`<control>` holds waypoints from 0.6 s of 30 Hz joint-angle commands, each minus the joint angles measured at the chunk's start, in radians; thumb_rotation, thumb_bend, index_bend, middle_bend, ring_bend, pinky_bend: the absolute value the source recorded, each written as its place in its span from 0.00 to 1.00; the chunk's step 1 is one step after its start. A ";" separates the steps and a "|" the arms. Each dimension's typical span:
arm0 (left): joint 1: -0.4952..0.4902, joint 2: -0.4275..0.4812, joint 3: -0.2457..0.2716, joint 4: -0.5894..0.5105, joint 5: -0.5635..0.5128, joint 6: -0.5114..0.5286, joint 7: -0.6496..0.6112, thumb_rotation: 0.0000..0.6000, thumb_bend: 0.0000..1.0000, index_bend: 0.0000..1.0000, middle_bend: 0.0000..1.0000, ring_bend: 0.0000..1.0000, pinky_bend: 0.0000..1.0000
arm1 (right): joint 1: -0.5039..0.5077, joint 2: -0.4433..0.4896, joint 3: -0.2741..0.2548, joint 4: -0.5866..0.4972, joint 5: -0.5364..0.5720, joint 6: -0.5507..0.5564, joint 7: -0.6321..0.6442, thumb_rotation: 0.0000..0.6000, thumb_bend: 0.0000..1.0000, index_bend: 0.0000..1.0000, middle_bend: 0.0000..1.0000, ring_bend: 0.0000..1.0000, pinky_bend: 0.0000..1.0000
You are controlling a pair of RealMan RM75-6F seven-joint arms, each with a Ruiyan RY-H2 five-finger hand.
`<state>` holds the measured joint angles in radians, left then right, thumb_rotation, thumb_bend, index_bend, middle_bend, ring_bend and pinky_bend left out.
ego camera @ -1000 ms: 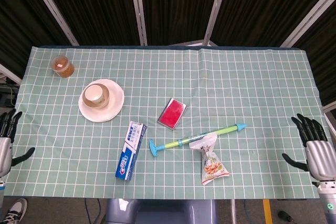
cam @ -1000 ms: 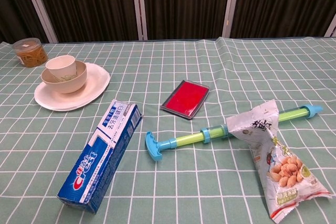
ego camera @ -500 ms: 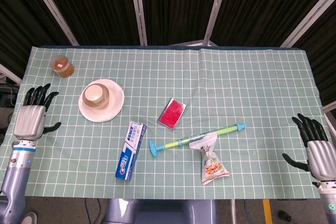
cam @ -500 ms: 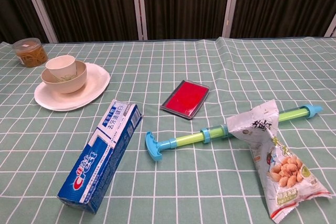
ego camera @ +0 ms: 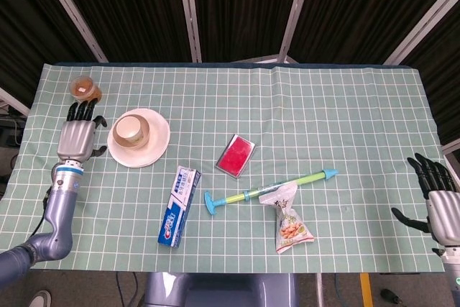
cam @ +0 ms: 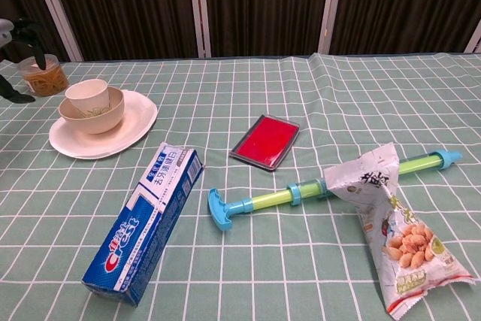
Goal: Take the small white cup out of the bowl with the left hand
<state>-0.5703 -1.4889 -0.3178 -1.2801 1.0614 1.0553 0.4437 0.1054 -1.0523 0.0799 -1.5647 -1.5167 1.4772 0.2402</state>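
The small white cup (ego camera: 130,129) stood upright inside the bowl (ego camera: 132,140), which sat on a white plate (ego camera: 159,138) at the far left of the counter (ego camera: 345,120). The left hand (ego camera: 77,136) was just left of the plate, fingers (ego camera: 80,111) spread and holding nothing. The right hand (ego camera: 440,205) was at the near right edge, fingers spread, empty. A small jar (ego camera: 85,90) stood beyond the left hand. Nearer the middle lay a toothpaste box (ego camera: 179,205), a red case (ego camera: 236,154), a blue-green pump tube (ego camera: 269,188) and a snack bag (ego camera: 289,222).
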 commanded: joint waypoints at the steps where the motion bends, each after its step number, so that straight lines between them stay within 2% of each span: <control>1: -0.025 -0.025 -0.001 0.026 -0.019 -0.018 0.014 1.00 0.23 0.45 0.00 0.00 0.00 | 0.000 0.001 0.002 0.002 0.002 0.000 0.006 1.00 0.09 0.01 0.00 0.00 0.00; 11: -0.099 -0.110 0.006 0.120 -0.075 -0.057 0.049 1.00 0.27 0.50 0.00 0.00 0.00 | 0.000 0.002 0.005 0.015 0.015 -0.010 0.030 1.00 0.09 0.01 0.00 0.00 0.00; 18: -0.125 -0.129 0.012 0.152 -0.099 -0.079 0.063 1.00 0.32 0.51 0.00 0.00 0.00 | 0.001 0.004 0.009 0.020 0.024 -0.014 0.042 1.00 0.09 0.01 0.00 0.00 0.00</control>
<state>-0.6924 -1.6155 -0.3066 -1.1317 0.9661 0.9792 0.5043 0.1060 -1.0486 0.0891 -1.5445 -1.4934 1.4627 0.2821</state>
